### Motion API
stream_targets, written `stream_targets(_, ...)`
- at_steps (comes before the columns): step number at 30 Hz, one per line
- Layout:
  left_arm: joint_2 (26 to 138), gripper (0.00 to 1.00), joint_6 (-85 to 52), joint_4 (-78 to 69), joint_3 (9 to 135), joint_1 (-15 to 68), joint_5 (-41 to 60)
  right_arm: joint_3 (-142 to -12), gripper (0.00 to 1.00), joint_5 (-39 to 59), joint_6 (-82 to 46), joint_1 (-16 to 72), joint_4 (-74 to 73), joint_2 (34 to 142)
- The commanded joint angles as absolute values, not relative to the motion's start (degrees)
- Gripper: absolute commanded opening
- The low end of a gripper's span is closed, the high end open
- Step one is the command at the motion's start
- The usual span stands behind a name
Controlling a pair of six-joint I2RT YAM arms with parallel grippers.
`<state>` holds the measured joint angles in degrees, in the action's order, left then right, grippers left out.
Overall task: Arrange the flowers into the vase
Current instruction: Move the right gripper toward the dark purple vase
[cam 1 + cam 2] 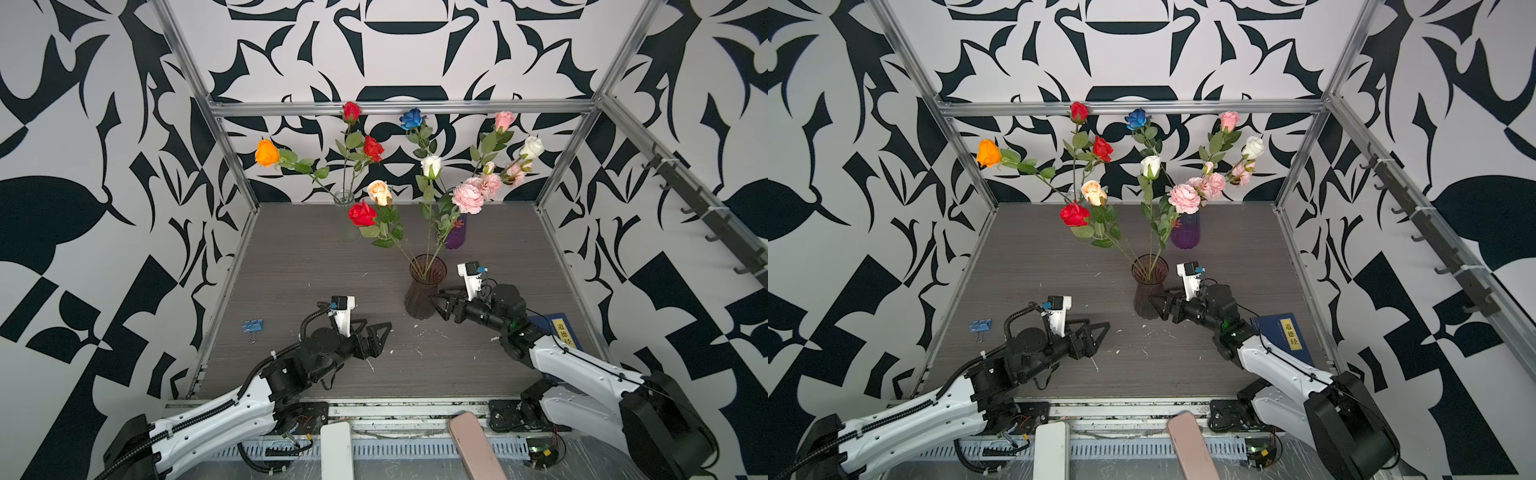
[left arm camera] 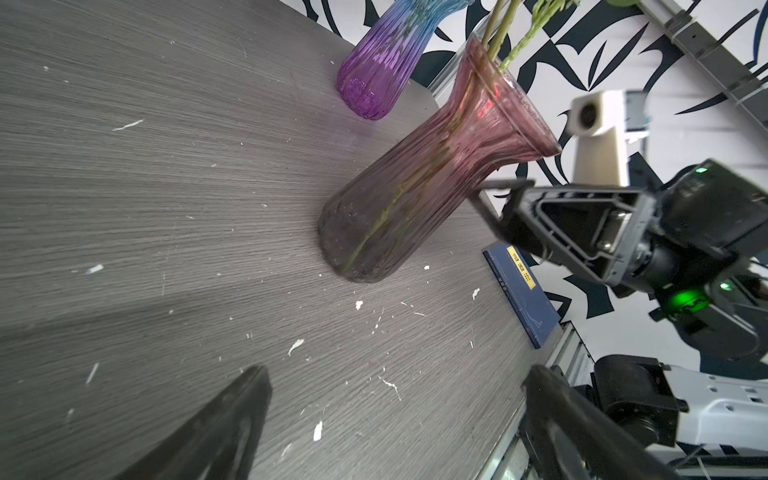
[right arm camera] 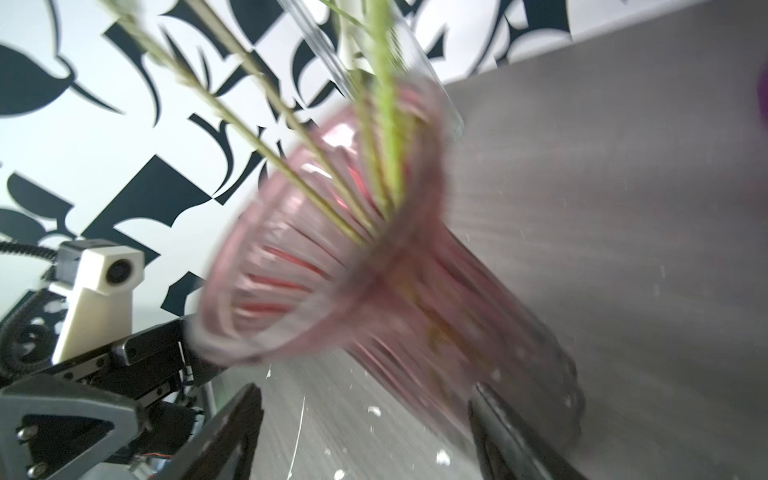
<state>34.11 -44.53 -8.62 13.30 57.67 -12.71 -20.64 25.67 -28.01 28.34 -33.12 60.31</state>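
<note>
Blue book (image 1: 1273, 336) reading 道德经 (yellow label), pink vase (image 1: 426, 297) holding flowers (image 1: 362, 214), my left gripper (image 1: 378, 326) wide, empty, right gripper (image 1: 436, 303) parted beside vase, gripping nothing

Ribbed pink glass vase (image 1: 422, 291) stands upright on the worktop (image 1: 311, 266), holding leafy long-stemmed roses (image 1: 362, 214), red and peach among them.

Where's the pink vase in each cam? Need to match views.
Top view: pink vase stands mid-table, just right of centre.
Top view: same spot, at picture centre.
Left wrist: centre, running diagonally across the frame.
Right wrist: fills the middle, blurred.
Landmark: purple vase behind it, also in the left wrist view.
</note>
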Motion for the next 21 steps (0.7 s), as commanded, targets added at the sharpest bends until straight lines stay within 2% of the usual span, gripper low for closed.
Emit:
stream_targets(1, 31.2, 0.99, -43.8, -6.2, 14.1, 57.7, -14.1, -23.1, 0.83, 20.7, -20.1, 28.4, -36.3, 59.3)
stream_targets(10, 28.8, 0.99, -43.7, -5.4, 13.3, 57.7, -15.3, -25.5, 0.82, 22.6, -15.6, 29.2, -37.7, 64.2)
stream_targets(21, 31.6, 0.99, -43.9, -5.5, 14.3, 57.7, -15.2, -23.6, 0.80, 20.2, -9.8, 32.5, -50.9, 73.5)
